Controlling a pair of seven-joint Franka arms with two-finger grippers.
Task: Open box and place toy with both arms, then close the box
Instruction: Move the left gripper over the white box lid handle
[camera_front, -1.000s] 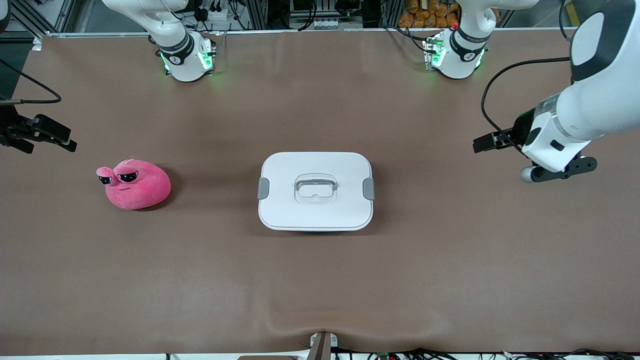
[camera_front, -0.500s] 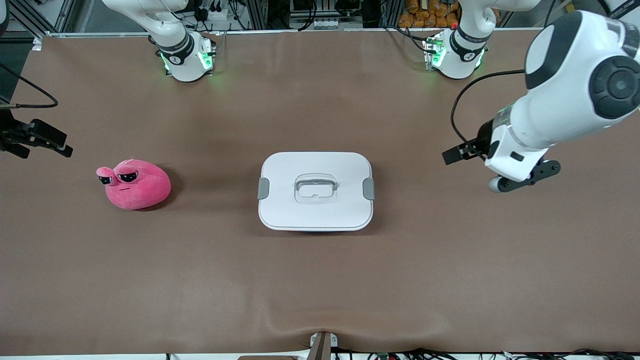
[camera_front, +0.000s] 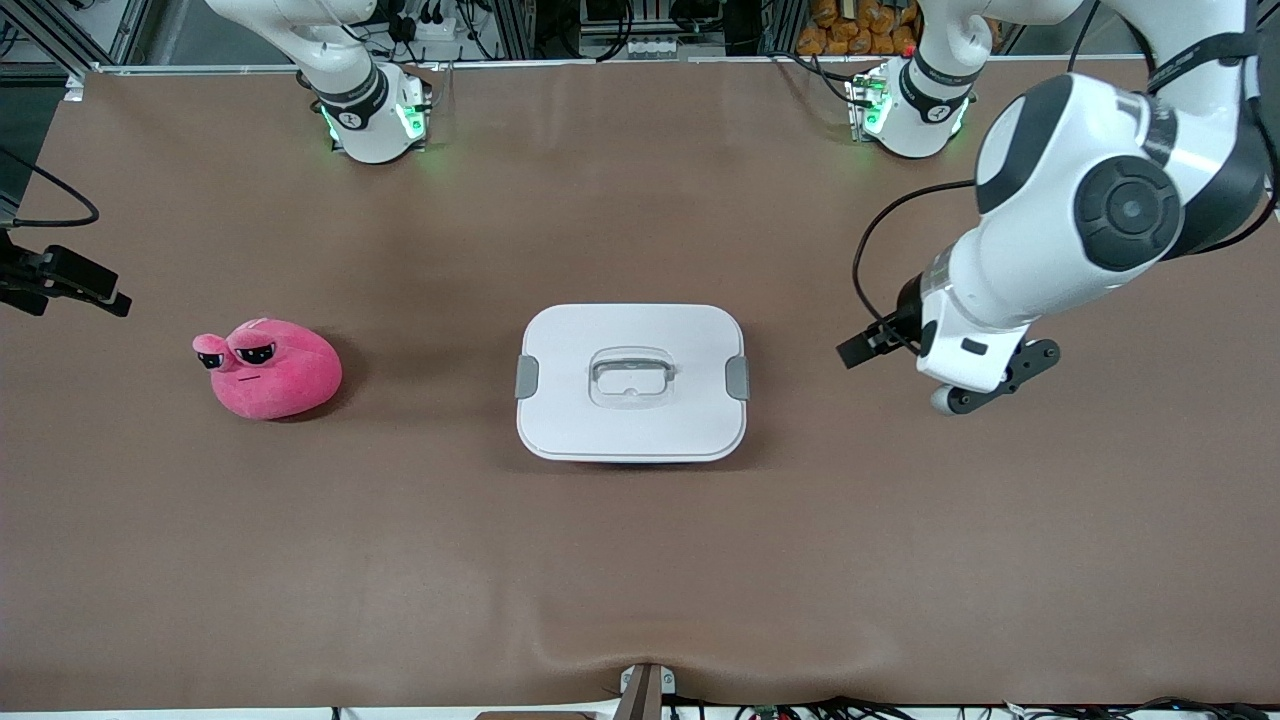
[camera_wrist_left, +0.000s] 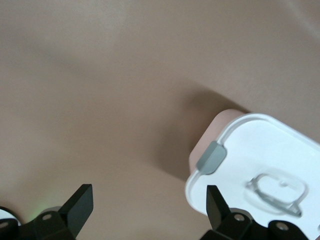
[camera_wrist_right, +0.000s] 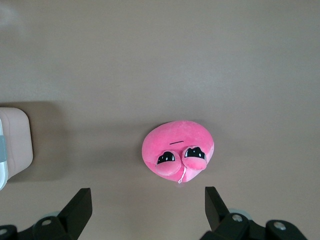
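The box (camera_front: 575, 405) stands shut in the middle of the table, its white lid on, grey clips at both ends and the recessed handle (camera_front: 631, 371) on top. The pink plush toy (camera_front: 275, 372) lies on the table toward the right arm's end. My left gripper (camera_front: 862, 347) is open and empty, in the air beside the box's end clip (camera_wrist_left: 211, 156). My right gripper (camera_front: 85, 290) is open and empty, over the table near the toy at the right arm's end. The right wrist view shows the toy (camera_wrist_right: 177, 147) and a pink corner of the box (camera_wrist_right: 15, 140).
The brown mat (camera_front: 640, 560) covers the whole table. Both arm bases (camera_front: 375, 115) stand along the edge farthest from the front camera. A small bracket (camera_front: 645, 685) sits at the table's nearest edge.
My left arm has swung in from its end of the table toward the box. My right gripper has drifted slightly outward. Box and toy have not moved.
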